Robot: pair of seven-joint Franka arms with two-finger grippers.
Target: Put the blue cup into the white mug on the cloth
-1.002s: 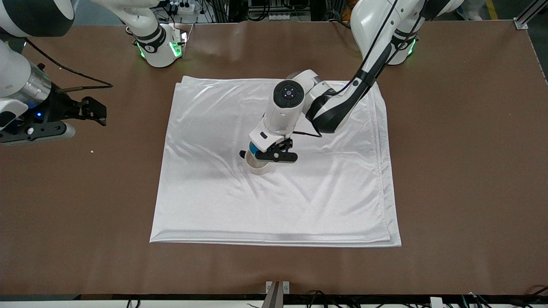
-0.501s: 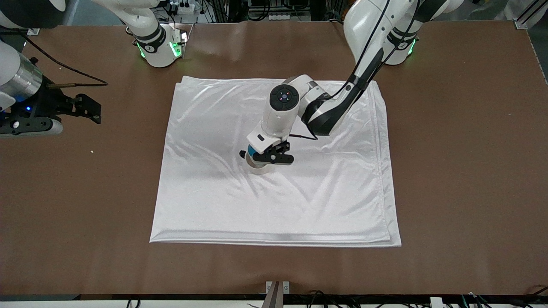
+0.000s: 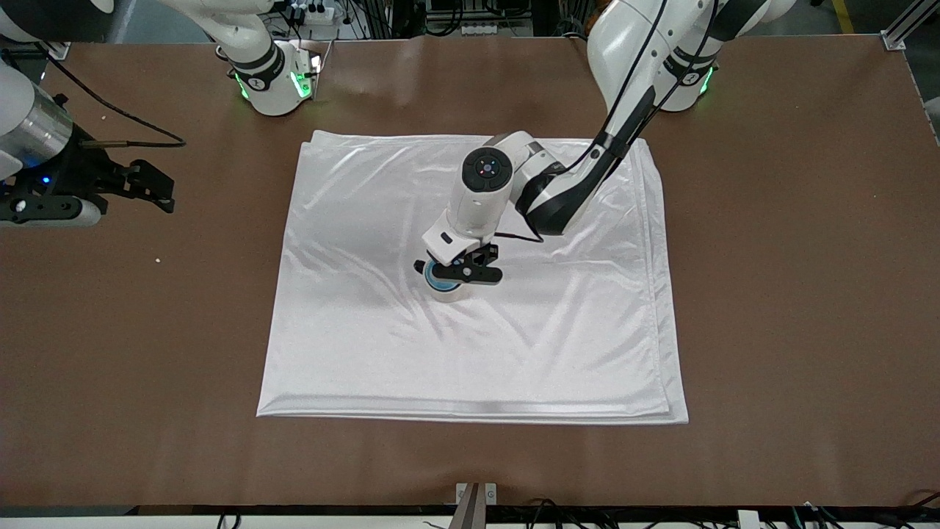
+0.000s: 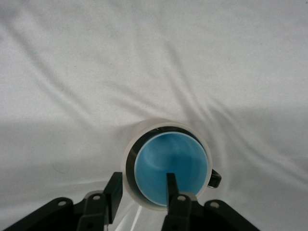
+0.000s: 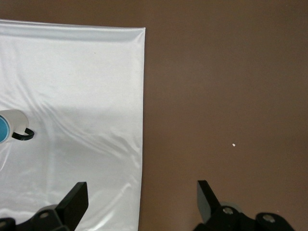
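The blue cup (image 4: 171, 166), light, rigid and smooth, sits nested in the white mug (image 4: 139, 139) on the soft cloth (image 3: 367, 220). The left gripper (image 4: 142, 192), jaws partly parted, straddles the near rim, the likeliest hold, without visibly pinching it. The right gripper (image 5: 142, 197) waits wide open and empty above the bare table (image 5: 231, 72).

Your front view looks down from high across the surface (image 3: 808, 294), facing both arm bases, and takes in the whole cloth (image 3: 514, 353) with bare brown surface around it. Your left wrist view hangs close above the cloth (image 4: 96, 72) and looks straight down into the white mug (image 4: 139, 139) with the blue cup (image 4: 173, 166) nested inside it, the left hand (image 4: 140, 192) at the frame edge. Your right wrist view sits higher, above the cloth's edge (image 5: 72, 96) toward the right arm's end, looking down past the right hand (image 5: 142, 199). All three views share the mug (image 5: 17, 120) on the cloth.
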